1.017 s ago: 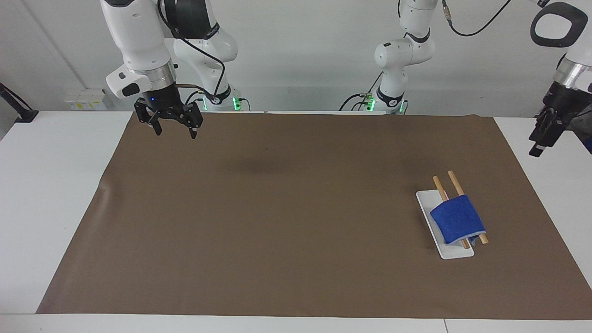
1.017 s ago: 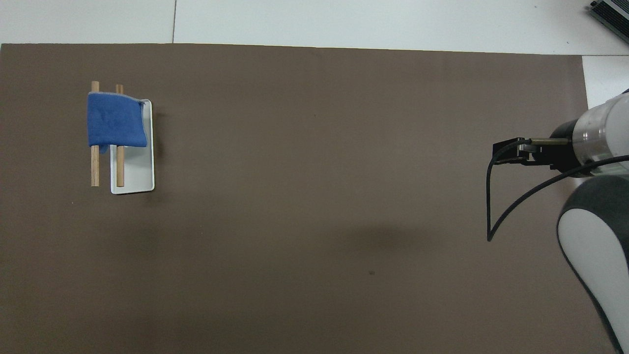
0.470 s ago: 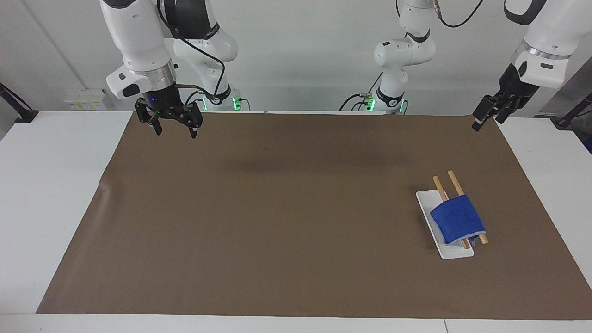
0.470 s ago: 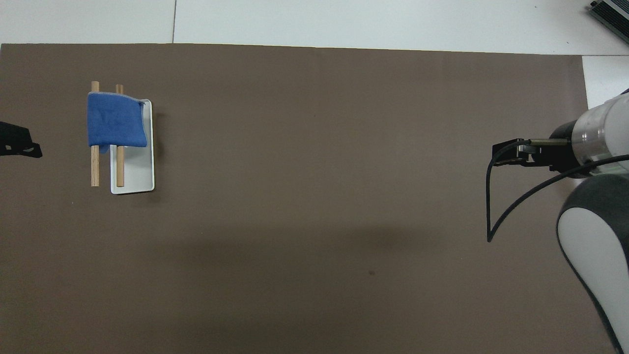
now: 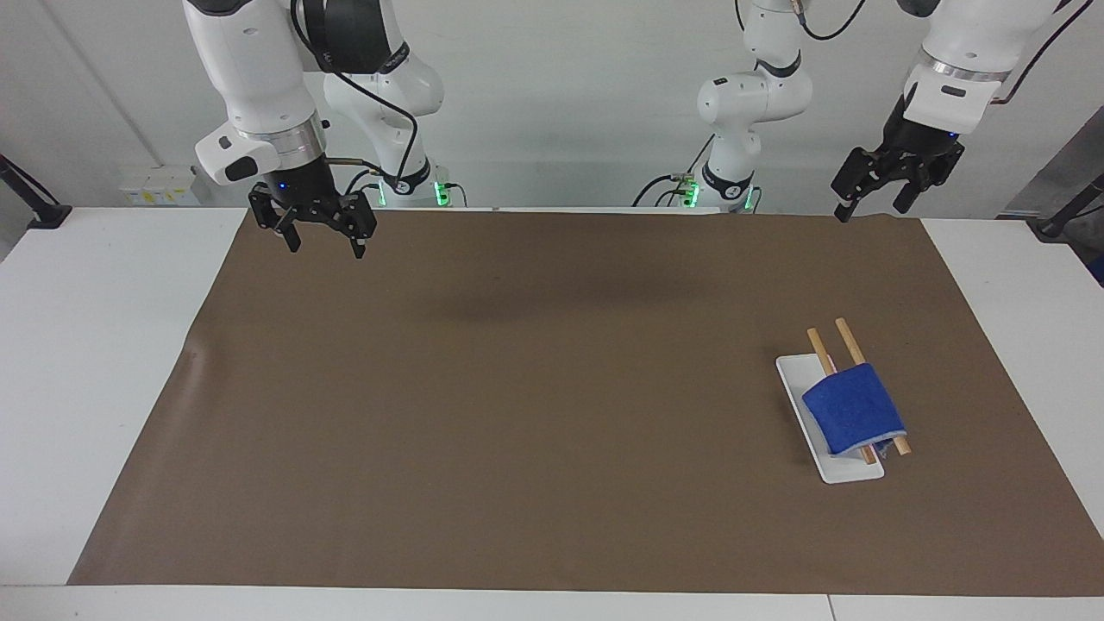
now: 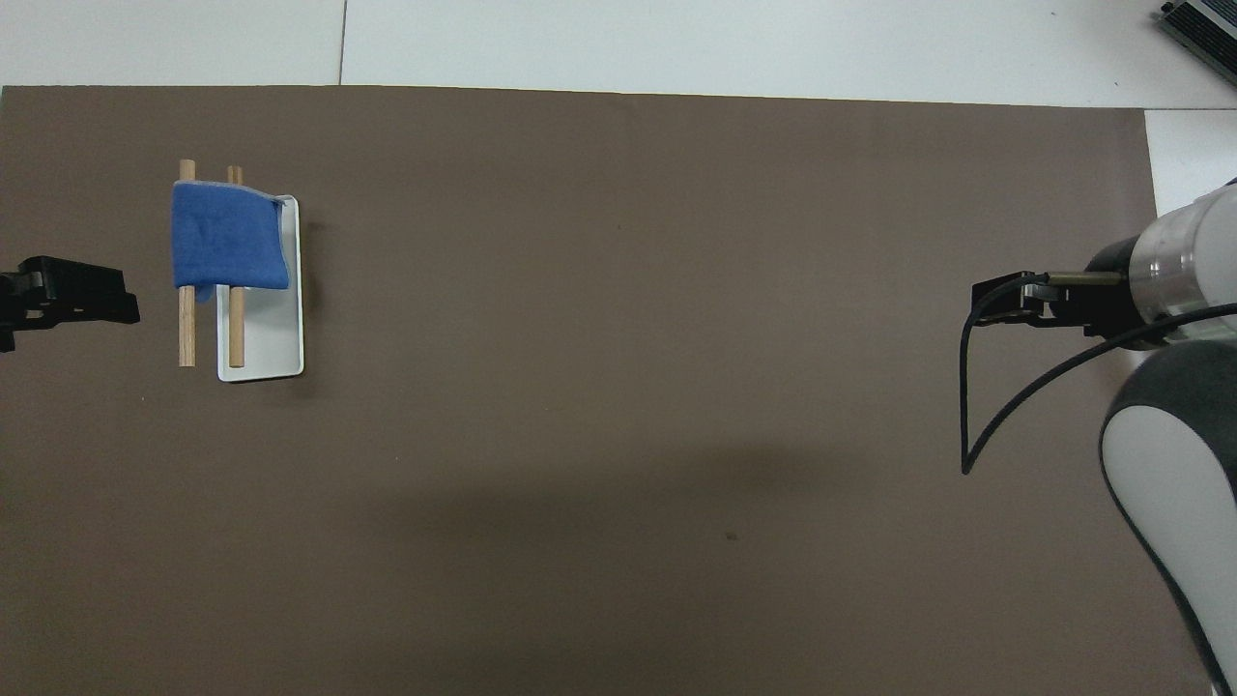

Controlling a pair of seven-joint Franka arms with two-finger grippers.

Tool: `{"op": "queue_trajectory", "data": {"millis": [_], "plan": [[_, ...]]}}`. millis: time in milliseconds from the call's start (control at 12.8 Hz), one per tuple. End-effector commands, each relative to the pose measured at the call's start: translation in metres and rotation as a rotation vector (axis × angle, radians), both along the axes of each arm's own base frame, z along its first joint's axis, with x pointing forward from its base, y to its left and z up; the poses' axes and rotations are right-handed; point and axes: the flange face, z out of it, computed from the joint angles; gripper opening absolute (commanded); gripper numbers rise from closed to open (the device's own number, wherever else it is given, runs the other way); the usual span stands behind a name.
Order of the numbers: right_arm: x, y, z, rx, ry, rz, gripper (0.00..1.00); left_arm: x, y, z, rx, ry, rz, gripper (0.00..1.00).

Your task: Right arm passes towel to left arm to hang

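The blue towel (image 5: 854, 410) hangs folded over two wooden rods (image 5: 822, 349) of a small rack with a white base (image 5: 849, 470), toward the left arm's end of the table. It also shows in the overhead view (image 6: 229, 237). My left gripper (image 5: 871, 207) is open and empty, raised over the mat's edge at its own end, high beside the towel; its tip shows in the overhead view (image 6: 68, 302). My right gripper (image 5: 326, 246) is open and empty, raised over the mat's edge at its own end, with a black cable looping from its wrist (image 6: 1005, 302).
A brown mat (image 5: 517, 414) covers most of the white table (image 5: 95, 345). The rack's white base (image 6: 271, 338) and rods (image 6: 186, 329) are the only things standing on it.
My left arm has swung in from off the table's end and risen, now over the mat's edge. My right gripper has barely moved. The towel has not moved.
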Motion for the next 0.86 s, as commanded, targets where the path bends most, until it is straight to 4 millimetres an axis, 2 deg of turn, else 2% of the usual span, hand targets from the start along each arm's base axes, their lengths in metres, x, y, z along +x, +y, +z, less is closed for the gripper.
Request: {"op": "queue_trajectory", "data": {"millis": [0,235,470,626,783], "plan": [[0.000,-0.005,0.001,0.021,0.014,0.009,1.00,-0.007,0.008,0.003,0.019,0.008,0.003,1.00],[0.000,-0.001,0.001,0.020,0.013,0.034,1.00,-0.006,0.020,-0.002,0.025,0.001,-0.051,1.00],[-0.002,-0.002,-0.002,0.018,0.026,0.118,1.00,-0.015,0.035,-0.024,0.047,-0.017,-0.141,1.00],[-0.006,-0.001,-0.006,0.062,0.039,0.149,1.00,-0.024,0.034,-0.042,0.055,-0.022,-0.141,1.00],[-0.007,-0.007,-0.009,0.069,0.046,0.153,1.00,-0.024,0.030,-0.040,0.054,-0.027,-0.141,1.00]]}}
